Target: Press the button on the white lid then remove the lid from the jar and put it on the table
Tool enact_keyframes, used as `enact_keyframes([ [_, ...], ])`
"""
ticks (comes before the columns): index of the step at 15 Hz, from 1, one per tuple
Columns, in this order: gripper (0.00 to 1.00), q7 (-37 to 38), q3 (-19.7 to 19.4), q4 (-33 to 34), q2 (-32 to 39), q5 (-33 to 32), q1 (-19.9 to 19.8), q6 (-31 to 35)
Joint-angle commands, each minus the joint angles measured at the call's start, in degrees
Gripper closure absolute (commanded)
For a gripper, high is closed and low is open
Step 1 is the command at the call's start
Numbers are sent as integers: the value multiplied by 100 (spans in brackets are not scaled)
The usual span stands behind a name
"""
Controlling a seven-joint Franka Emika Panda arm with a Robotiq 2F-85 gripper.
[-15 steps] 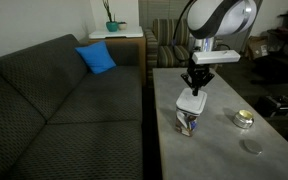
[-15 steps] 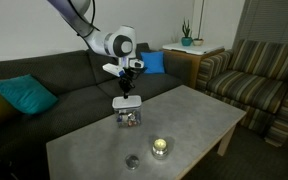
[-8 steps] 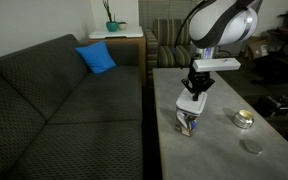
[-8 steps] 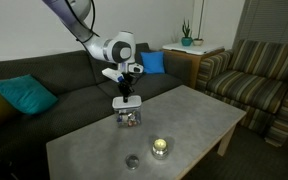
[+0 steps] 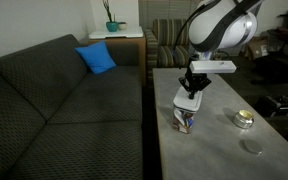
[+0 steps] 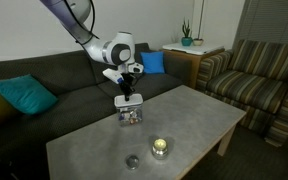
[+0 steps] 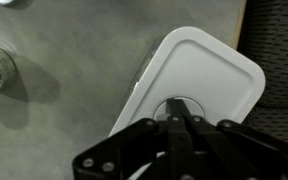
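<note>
We see gripper with fingers pressed together, tips down on round button at centre of white lid. Lid sits on jar. Jar stands on table, near edge beside sofa. Round tin well apart.

White arm, black fingers

A metal tin and grey disc are sitting near the table's edge; a blue cushion is leaning in the sofa's corner.
</note>
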Motion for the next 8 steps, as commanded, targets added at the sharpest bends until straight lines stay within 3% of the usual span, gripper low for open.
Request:
enact_keyframes([
  [1, 100, 10, 67, -417, -200, 61, -43, 552],
  [8, 100, 4, 55, -812, -379, 30, -37, 1207],
])
